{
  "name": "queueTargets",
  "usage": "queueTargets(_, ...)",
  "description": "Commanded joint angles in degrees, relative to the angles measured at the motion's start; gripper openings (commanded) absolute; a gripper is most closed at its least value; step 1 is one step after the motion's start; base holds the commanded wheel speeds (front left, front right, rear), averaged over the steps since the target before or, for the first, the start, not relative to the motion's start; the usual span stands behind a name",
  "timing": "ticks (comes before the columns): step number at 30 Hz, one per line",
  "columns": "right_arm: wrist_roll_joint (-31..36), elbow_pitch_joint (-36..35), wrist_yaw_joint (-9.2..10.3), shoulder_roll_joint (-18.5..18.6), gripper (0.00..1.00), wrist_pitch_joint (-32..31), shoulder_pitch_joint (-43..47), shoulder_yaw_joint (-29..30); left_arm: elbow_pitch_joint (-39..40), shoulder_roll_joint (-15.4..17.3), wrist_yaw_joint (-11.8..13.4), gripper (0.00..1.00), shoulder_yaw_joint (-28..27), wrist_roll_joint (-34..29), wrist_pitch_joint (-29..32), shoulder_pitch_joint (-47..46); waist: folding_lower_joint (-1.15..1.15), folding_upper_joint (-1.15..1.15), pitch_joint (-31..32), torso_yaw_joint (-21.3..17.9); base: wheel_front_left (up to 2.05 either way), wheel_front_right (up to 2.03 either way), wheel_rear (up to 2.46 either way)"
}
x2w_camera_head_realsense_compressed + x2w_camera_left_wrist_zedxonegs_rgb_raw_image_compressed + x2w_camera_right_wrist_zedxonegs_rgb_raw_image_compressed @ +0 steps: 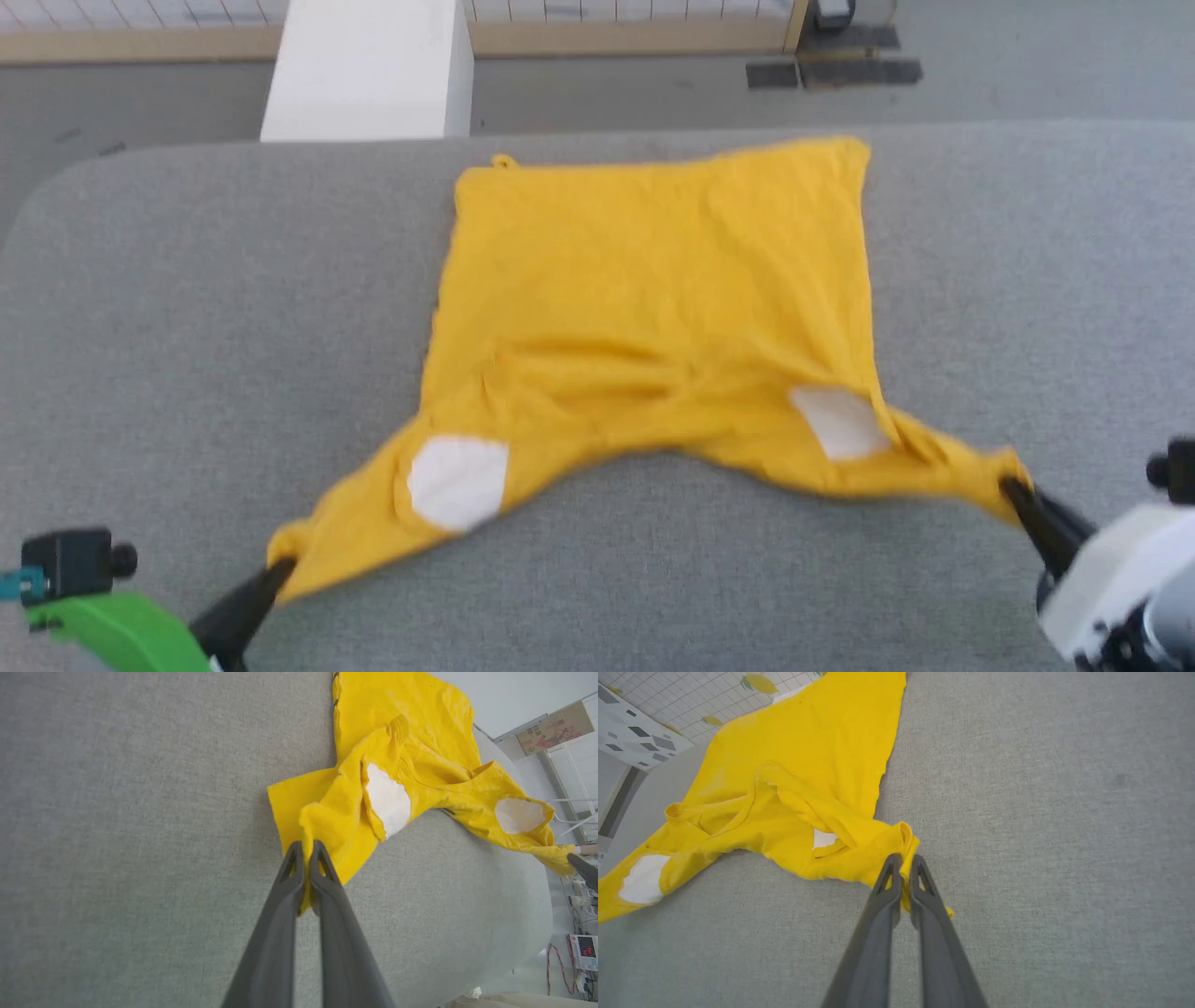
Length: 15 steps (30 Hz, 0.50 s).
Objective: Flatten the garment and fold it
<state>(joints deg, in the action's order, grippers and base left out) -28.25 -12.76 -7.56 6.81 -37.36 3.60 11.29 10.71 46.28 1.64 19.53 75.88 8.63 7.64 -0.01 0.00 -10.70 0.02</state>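
Pinching the garment (653, 280) by sleeve tips, tight in left gripper (306, 851) and right gripper (906, 863). Pull outward evenly, keep low, tension out folds bunched just beyond the fingers (285, 896)

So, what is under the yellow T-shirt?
The grey table shows all around the T-shirt, which lies spread on it. The part directly beneath is covered by the cloth, so anything lying there cannot be seen.
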Motion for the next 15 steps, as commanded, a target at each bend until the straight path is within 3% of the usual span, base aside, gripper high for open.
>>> queueTargets(1,-0.7,-0.6,0.08,0.1,0.00,-1.5,2.2,0.8,0.4,1.2,0.7,0.00,-0.2,1.2,0.7,2.5,0.01,0.00,3.5,0.0,0.00,0.00,0.00)
queueTargets(15,-4.6,-2.7,0.08,-1.8,0.00,-13.6,16.6,6.7,6.1,5.3,4.9,0.00,-1.4,8.1,2.8,18.0,0.01,0.00,10.5,0.0,0.00,0.00,0.00)
